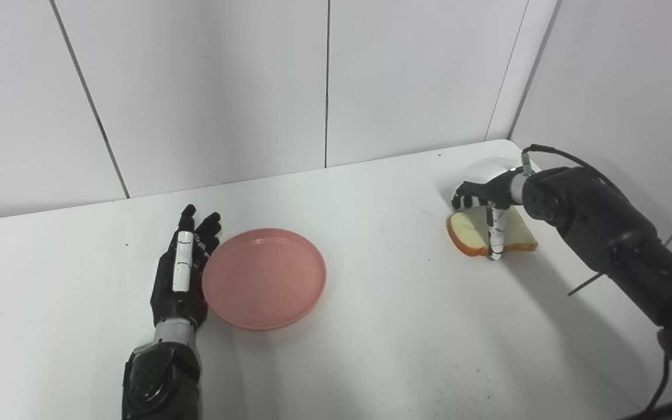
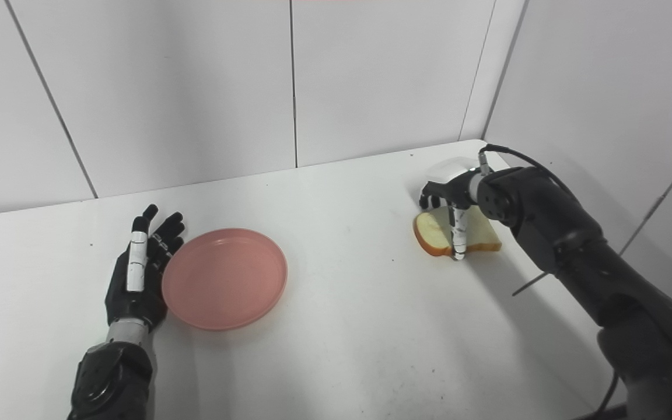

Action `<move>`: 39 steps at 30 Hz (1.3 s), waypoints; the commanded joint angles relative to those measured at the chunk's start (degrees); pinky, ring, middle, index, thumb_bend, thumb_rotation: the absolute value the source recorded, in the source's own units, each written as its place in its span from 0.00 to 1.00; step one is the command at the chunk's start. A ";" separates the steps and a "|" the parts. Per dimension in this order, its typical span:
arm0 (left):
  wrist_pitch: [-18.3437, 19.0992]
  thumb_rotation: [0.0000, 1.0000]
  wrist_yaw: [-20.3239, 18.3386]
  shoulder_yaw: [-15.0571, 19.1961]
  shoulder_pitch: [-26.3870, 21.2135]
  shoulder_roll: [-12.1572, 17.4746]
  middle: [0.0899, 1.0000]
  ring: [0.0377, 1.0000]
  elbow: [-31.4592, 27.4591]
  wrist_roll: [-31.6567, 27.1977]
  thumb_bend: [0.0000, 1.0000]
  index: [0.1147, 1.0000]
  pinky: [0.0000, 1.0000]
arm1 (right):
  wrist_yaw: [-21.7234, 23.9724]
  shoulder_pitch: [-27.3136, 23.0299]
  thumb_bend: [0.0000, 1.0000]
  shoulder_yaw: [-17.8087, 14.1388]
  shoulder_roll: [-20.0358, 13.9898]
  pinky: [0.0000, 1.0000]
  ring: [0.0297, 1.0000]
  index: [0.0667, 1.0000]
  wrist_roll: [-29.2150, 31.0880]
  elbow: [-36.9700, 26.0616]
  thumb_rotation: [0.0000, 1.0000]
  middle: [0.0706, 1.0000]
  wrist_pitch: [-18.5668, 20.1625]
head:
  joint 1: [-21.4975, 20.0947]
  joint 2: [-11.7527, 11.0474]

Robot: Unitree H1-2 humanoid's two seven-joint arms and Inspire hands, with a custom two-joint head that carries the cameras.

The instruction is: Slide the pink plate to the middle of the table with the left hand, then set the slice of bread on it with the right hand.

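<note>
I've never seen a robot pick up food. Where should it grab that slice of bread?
By its edges, from above: the bread lies flat on the table, so only its crust sides offer grip. The right hand is already over it, fingers pointing down.

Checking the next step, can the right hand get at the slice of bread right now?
Probably yes: the right hand is already over the slice of bread, one finger down at its near edge, nothing between.

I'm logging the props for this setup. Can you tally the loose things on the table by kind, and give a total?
Pink plate: 1
Slice of bread: 1
Total: 2
</note>
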 commanded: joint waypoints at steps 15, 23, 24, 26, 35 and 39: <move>4.55 0.75 1.13 -0.11 1.88 -0.02 0.81 0.89 1.81 0.28 0.85 0.93 0.97 | -5.73 0.54 0.52 0.60 -1.90 0.27 0.32 0.45 0.30 -1.85 0.16 0.37 -6.36 | 0.07 0.11; 3.83 0.75 1.34 -0.60 2.01 -0.30 0.82 0.89 2.26 0.86 0.85 0.93 0.96 | -3.35 -0.67 0.52 -0.25 -2.29 0.29 0.34 0.45 2.53 -7.15 0.16 0.40 -8.59 | 0.82 0.07; 3.93 0.75 1.54 -0.62 2.03 -0.41 0.82 0.89 2.24 0.89 0.85 0.93 0.96 | -2.78 -1.03 0.52 -0.34 -2.34 0.30 0.35 0.45 2.97 -7.82 0.16 0.40 -8.97 | 1.07 0.08; 4.03 0.75 1.59 -0.64 2.06 -0.55 0.82 0.89 2.23 0.77 0.85 0.93 0.96 | -1.56 -1.80 0.52 -0.37 -2.33 0.31 0.36 0.45 3.53 -9.24 0.17 0.42 -9.09 | 1.27 0.08; 2.38 0.78 1.74 -1.03 1.71 -1.47 0.85 0.91 4.09 1.02 0.84 0.95 0.98 | 4.42 -4.97 0.52 -1.13 -0.93 0.30 0.35 0.45 4.96 -18.02 0.15 0.41 -7.38 | 3.86 -0.55; 1.84 0.78 1.85 -1.10 1.41 -1.89 0.85 0.90 4.70 0.93 0.84 0.96 0.98 | 6.87 -7.12 0.52 -1.02 0.18 0.31 0.36 0.45 6.26 -20.10 0.16 0.41 -8.39 | 5.51 -0.63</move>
